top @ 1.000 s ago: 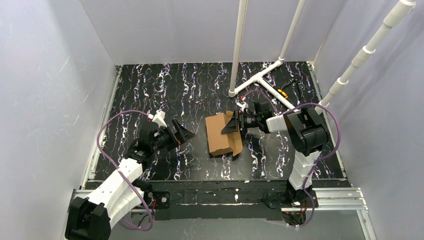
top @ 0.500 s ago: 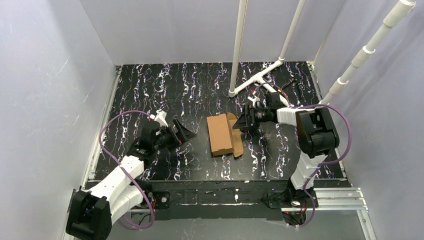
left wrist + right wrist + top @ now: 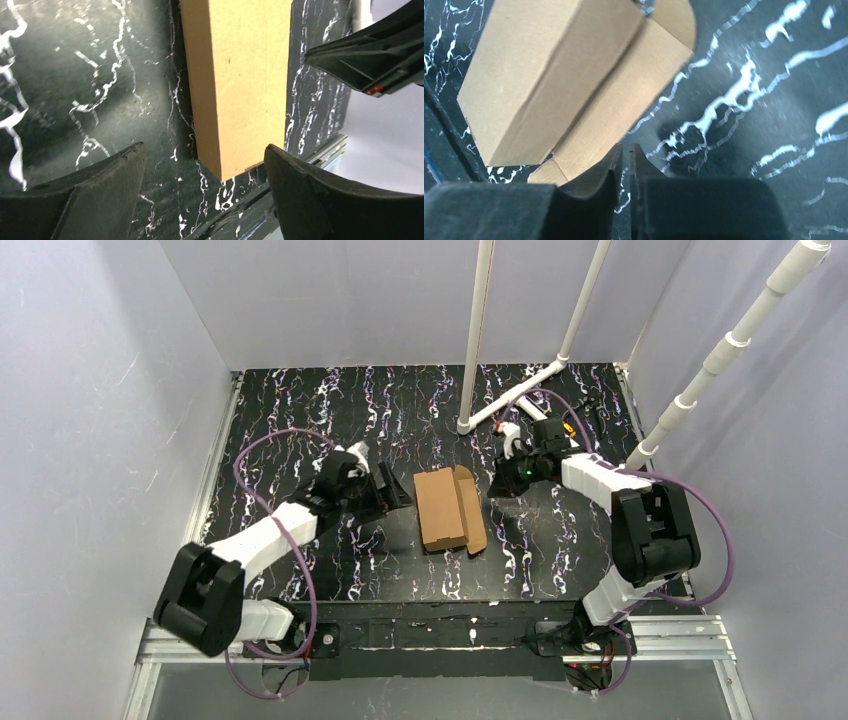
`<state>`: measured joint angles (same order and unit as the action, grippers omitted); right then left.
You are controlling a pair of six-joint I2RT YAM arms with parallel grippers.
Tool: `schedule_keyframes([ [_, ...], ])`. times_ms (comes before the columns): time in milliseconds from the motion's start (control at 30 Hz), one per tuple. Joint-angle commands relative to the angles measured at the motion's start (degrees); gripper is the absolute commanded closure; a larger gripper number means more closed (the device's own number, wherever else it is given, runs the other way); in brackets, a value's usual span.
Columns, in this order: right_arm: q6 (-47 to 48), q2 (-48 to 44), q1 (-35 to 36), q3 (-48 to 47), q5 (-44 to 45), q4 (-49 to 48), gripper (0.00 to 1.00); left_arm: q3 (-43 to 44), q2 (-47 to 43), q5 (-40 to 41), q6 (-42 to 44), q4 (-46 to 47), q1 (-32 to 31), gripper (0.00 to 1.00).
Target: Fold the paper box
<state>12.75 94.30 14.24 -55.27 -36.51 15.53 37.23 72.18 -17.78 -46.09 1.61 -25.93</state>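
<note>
Left gripper: jaws wide with nothing between them, just beside the box's left long side and facing it.
Paper box: plain brown cardboard lying low on the black marbled table, midway between the two grippers. Its long axis runs from the near edge toward the far wall, slightly skewed.
Flap: one panel with a rounded tab lies spread out along the box's right side, not yet tucked in.
Right gripper: fingers almost together with a thin slit between them, gripping nothing, near the box's far right corner.
Key relation: the box lies right of the left jaws and left of the right jaws. Both are close, and the loose flap is on the right arm's side.
Containers: only the box itself — its top panel covers it, so the inside is hidden.
</note>
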Motion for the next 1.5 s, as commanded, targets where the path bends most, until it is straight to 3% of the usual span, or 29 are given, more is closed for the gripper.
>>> schedule_keyframes([
  [0,4.6,-1.88,5.72,-1.59,4.91,-2.56,0.88,8.28,7.21,6.91,5.67,-7.84,-4.26,0.15],
  [133,2.35,0.62,9.22,-3.96,9.34,-3.89,0.97,14.06,13.41,10.93,6.03,-12.22,-6.67,0.15],
  [233,0.33,2.65,11.22,-4.44,11.4,-5.69,0.99,15.79,16.19,10.89,5.89,-12.68,-7.4,0.16],
  [433,-0.94,5.55,14.75,-4.75,11.9,-6.48,0.99,19.08,21.92,8.11,6.85,-13.04,-7.73,0.32],
  [567,-2.28,7.24,15.82,-4.99,9.65,-6.53,0.99,20.62,24.31,6.66,7.5,-13.48,-7.73,0.36],
  [833,-5.1,9.11,18.18,-4.71,6.77,-7.12,0.99,26.0,27.71,7.93,12.96,-21.56,-7.73,0.37],
  [967,-2.56,7.63,18.11,-4.76,10.93,-5.61,0.98,29.09,29.58,9.95,16.18,-26.22,-7.73,0.37],
  [1167,0.16,4.09,16.41,-3.61,14.06,-4.75,0.97,31.95,31.43,11.01,19.35,-28.92,-7.34,0.37],
  [1467,3.69,0.97,13.69,-3.24,11.49,-3.11,0.92,32.94,32.11,9.08,20.6,-29.51,-7.18,0.37],
])
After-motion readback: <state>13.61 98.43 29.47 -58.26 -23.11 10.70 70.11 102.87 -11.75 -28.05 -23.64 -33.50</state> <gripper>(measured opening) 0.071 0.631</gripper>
